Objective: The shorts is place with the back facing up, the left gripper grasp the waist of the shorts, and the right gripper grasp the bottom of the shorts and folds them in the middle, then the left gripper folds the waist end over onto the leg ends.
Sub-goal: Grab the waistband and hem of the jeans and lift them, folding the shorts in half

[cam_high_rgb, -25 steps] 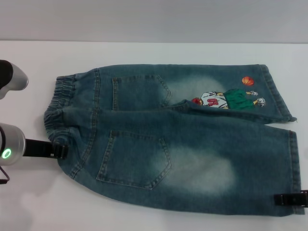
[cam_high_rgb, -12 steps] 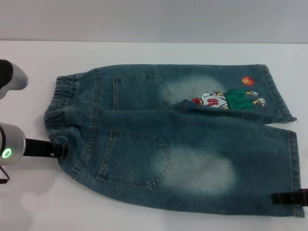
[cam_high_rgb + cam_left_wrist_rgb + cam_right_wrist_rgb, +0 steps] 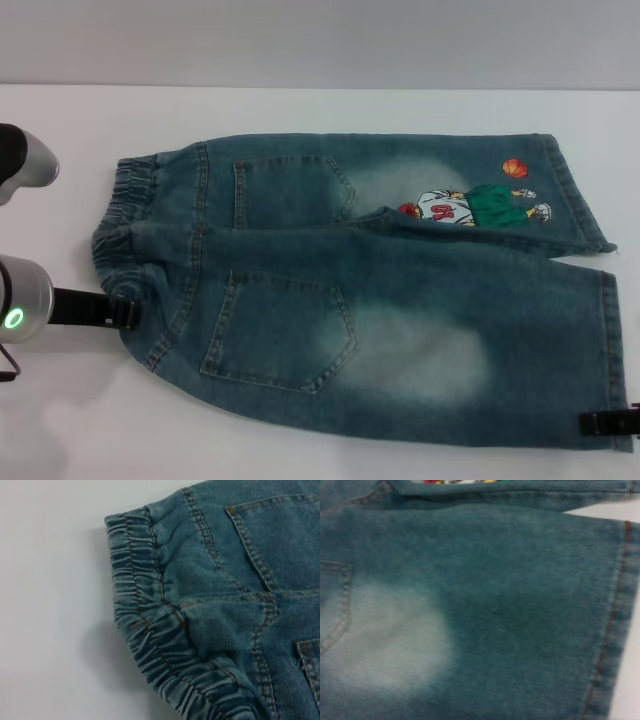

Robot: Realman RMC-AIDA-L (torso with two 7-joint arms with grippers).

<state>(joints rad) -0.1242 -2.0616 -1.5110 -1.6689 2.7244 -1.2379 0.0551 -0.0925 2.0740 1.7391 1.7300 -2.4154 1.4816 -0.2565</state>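
Note:
The blue denim shorts (image 3: 380, 290) lie flat on the white table with both back pockets facing up. Their ruffled waist (image 3: 125, 200) is on the left and the straight leg hems, the bottom (image 3: 612, 330), are on the right. The cartoon print (image 3: 470, 205) is on the far leg. My left gripper (image 3: 125, 311) sits at the near corner of the waist, touching the cloth. My right gripper (image 3: 600, 423) is at the near corner of the near leg's hem. The left wrist view shows the gathered waist (image 3: 145, 630) close up. The right wrist view shows the stitched hem (image 3: 620, 605).
The white table (image 3: 60, 420) runs around the shorts, with bare surface to the left and along the near edge. A grey wall stands behind it. Part of the left arm (image 3: 20, 165) shows at the left edge.
My right gripper has slid slightly nearer and to the right along the near hem corner. My left gripper has hardly moved. The shorts lie as before.

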